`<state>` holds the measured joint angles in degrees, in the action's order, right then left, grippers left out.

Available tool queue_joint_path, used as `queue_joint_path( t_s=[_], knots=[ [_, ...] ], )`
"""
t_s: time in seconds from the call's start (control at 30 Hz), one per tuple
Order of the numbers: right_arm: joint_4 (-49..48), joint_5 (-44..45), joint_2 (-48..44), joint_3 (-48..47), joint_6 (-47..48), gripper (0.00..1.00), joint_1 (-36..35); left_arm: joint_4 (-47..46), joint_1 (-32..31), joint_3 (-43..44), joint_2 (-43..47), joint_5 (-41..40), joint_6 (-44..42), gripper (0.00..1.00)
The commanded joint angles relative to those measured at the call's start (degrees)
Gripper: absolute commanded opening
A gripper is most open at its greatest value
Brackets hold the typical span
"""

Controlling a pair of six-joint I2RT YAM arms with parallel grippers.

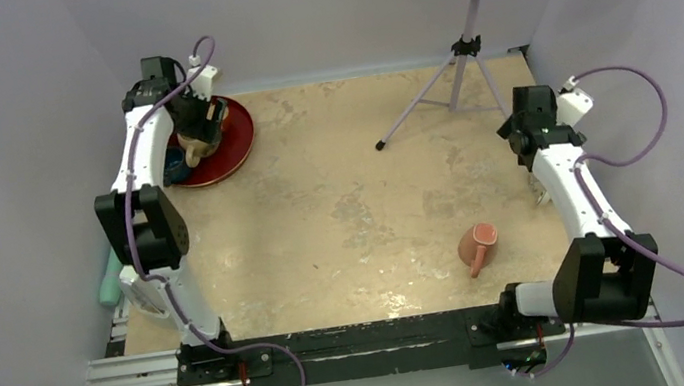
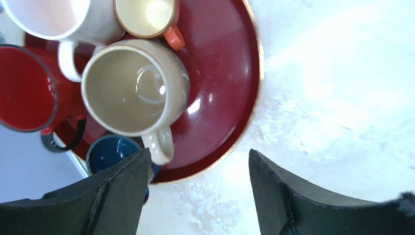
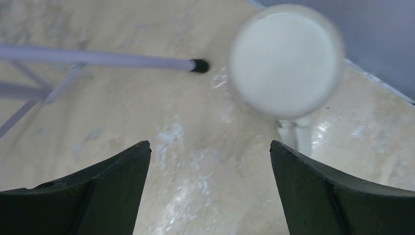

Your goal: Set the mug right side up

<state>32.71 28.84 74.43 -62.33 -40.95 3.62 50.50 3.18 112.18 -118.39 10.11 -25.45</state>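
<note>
A pink mug (image 1: 477, 243) stands upside down on the bench (image 1: 337, 184), near the front edge and just inside the right arm. Its long axis is upright, with the mouth turned down on the surface and the handle sticking out toward the near edge.

The right tool (image 3: 210, 144) hangs over the bench's right side with its jaws wide and nothing between them. Just ahead of it stands a pale mug (image 3: 286, 61), blurred, showing a flat round face upward and its handle toward the camera; whether that face is base or mouth cannot be told. A tripod (image 1: 461, 65) leg ends just beside it.

The left tool (image 2: 199, 154) is also spread wide and empty, over the rim of a dark red tray (image 2: 220, 73) at the far left. A beige mug (image 2: 132, 88) stands upright there, mouth up, among other cups.
</note>
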Motion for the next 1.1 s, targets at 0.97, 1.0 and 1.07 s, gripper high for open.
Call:
queue_joint_path(
  t_s=[0.97, 1.0, 1.07],
  knots=[
    [-4.07, 10.35, 2.86, 9.9, -6.71, 0.86, 11.85, -1.76, -0.24, -14.48, 19.04, 11.69, 1.85, 0.77],
    [-3.38, 10.06, 1.87, 9.78, -7.01, 0.88, 11.84, -1.61, -0.26, -14.16, 18.88, 11.75, 1.81, 0.76],
    [-2.49, 8.92, -0.39, 10.23, -7.9, 0.91, 11.81, -1.27, -0.28, -13.53, 18.6, 11.7, 1.9, 0.77]
  ],
)
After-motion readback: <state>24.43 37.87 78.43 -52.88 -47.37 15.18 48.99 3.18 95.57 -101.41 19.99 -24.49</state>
